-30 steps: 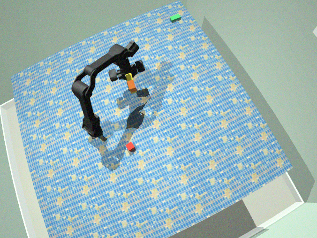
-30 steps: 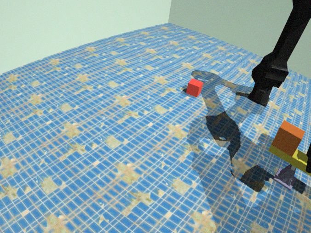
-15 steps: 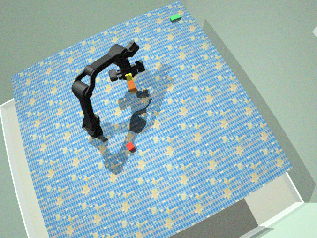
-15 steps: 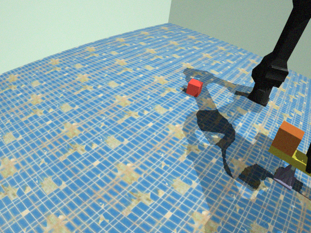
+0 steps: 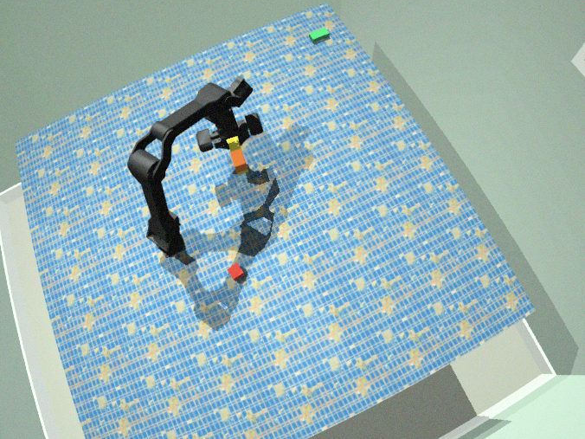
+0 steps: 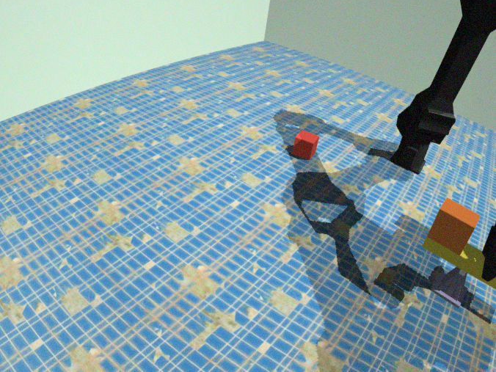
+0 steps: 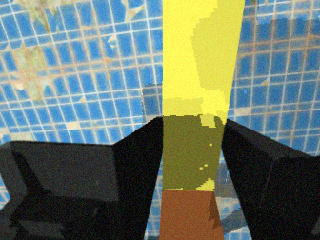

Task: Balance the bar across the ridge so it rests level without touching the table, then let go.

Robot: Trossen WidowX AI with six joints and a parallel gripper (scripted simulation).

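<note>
The yellow bar (image 5: 233,140) (image 6: 475,260) (image 7: 186,54) carries an orange block (image 5: 238,159) (image 6: 452,227) (image 7: 190,216) on one end. My gripper (image 5: 234,137) (image 7: 191,125) is shut on the bar, with one black finger on each side of it, and holds it above the table. The grey-purple ridge (image 6: 448,287) stands on the table under the bar in the exterior view, its top meeting the bar's lower edge in that view. Whether they touch is not clear. The ridge is hidden in the wrist view, and the bar's far end is cut off there.
A red cube (image 5: 236,271) (image 6: 305,144) lies on the blue patterned table (image 5: 341,262) (image 6: 144,243), near the arm's base. A green block (image 5: 319,34) lies near the table's far corner. The arm arches over the table, and its shadow falls around the ridge.
</note>
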